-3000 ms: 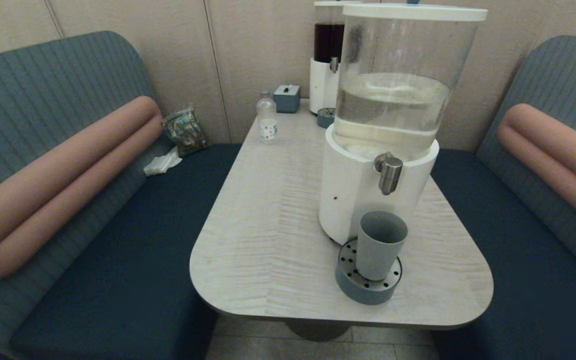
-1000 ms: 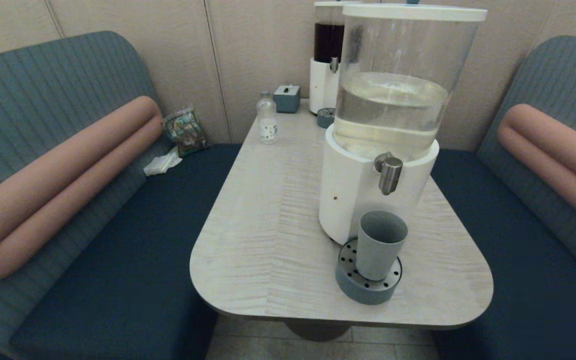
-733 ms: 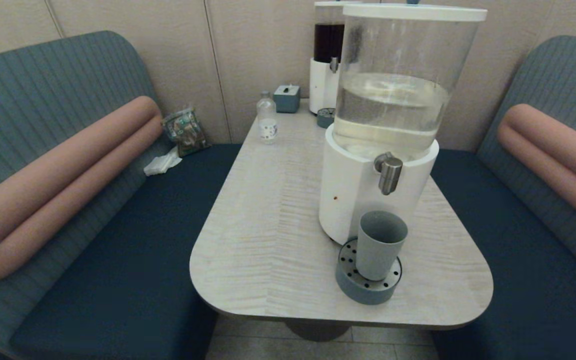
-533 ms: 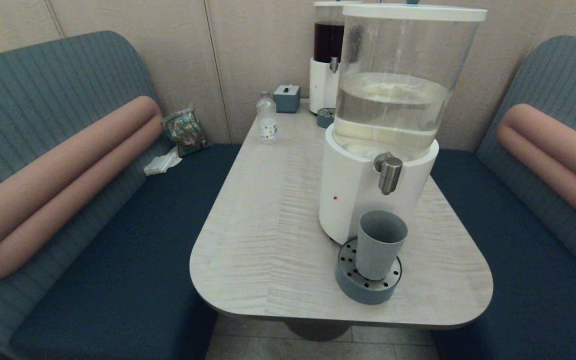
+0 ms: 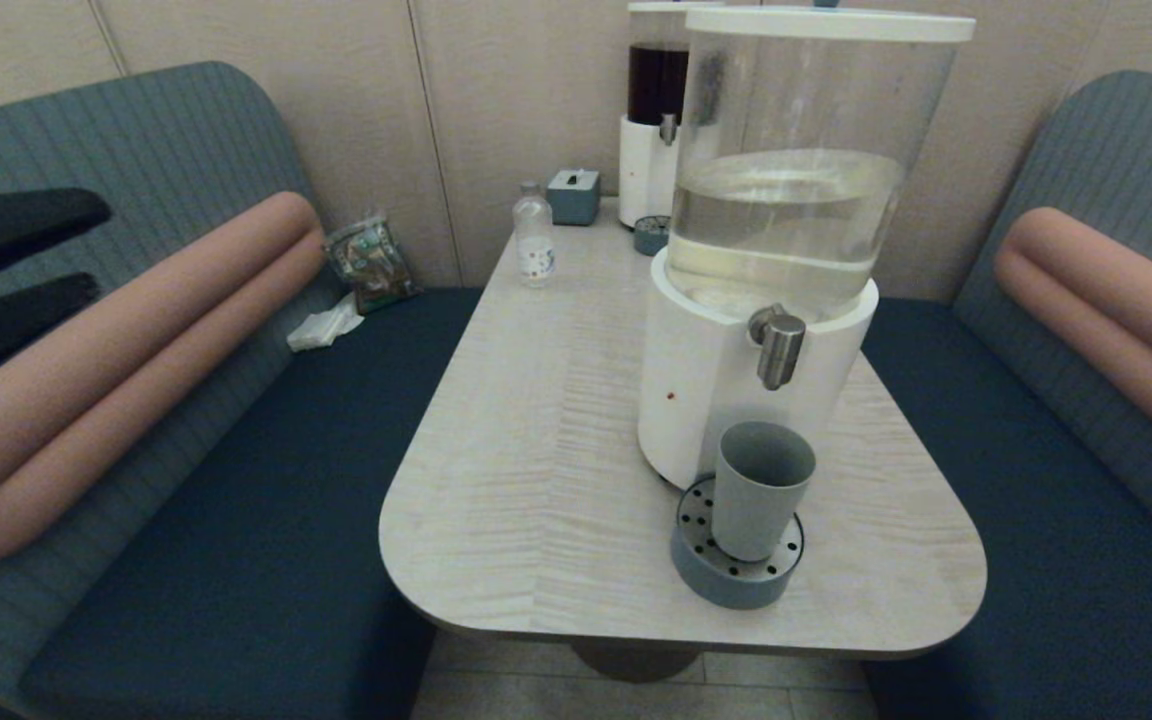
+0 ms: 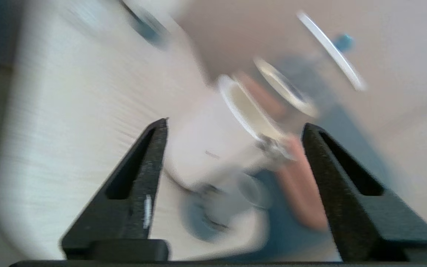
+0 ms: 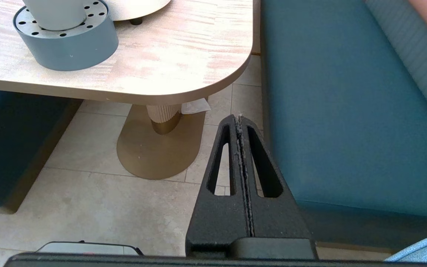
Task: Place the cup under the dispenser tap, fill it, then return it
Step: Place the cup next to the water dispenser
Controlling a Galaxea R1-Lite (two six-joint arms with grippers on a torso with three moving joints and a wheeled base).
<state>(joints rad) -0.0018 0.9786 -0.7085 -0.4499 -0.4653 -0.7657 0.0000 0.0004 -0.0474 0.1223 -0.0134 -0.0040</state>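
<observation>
While the left gripper (image 5: 86,245) hangs over the left bench (image 5: 236,520) with its 2 fingers spread wide and nothing between them, well apart from the table (image 5: 536,480), the cup (image 5: 758,490) stands upright on the round tray (image 5: 711,582), directly below the tap (image 5: 779,348) of the big dispenser (image 5: 701,400). Down low by the right bench (image 7: 339,111), the right gripper (image 7: 239,120) is clenched with nothing in it.
</observation>
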